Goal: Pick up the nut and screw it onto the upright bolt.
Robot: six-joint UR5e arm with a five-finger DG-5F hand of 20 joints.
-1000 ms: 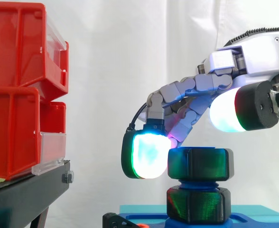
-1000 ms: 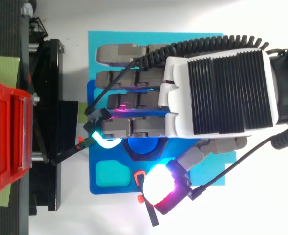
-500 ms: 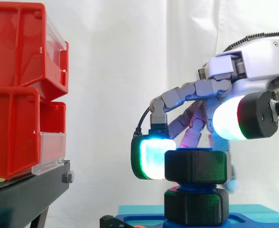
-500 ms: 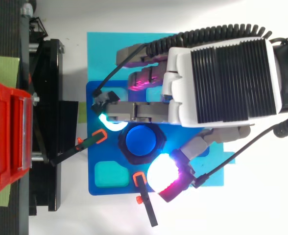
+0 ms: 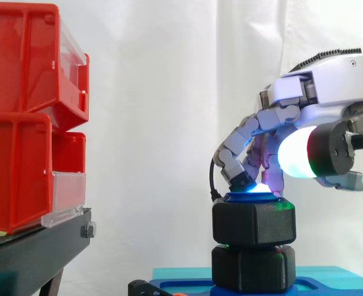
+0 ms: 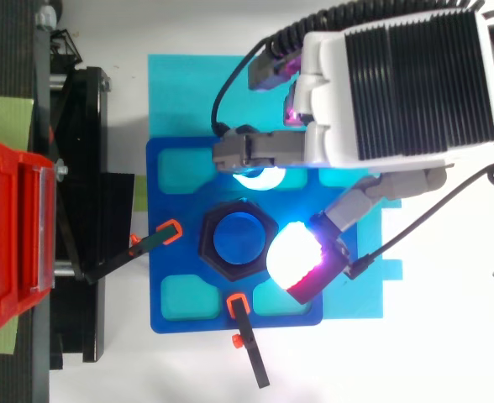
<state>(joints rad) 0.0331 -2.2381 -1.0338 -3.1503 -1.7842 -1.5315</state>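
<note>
Over at the left the red bins sit stacked on the black stand. Next to the stand, a blue fixture plate lies on a cyan sheet on the white table. Two orange-tipped clamps sit at the plate's edges, pointing in toward the middle. In the middle of the plate stands the blue bolt. The black hexagonal nut is already on it, just above a second black hexagonal block at the foot. The bolt's blue top peeks out over the nut. The robot hand comes in from the right and sits above and just to the right of the nut. Its fingers are loosely bent downward and drawn in toward the thumb, and they close round nothing. From above, one cyan-white fingertip is just beside the nut, off its rim. From the side that tip hangs about level with the bolt's top, and I cannot tell whether it touches. The thumb's big white pad overlaps the nut's right edge from above. In the side view it is clearly higher than the nut, with a gap between them.
</note>
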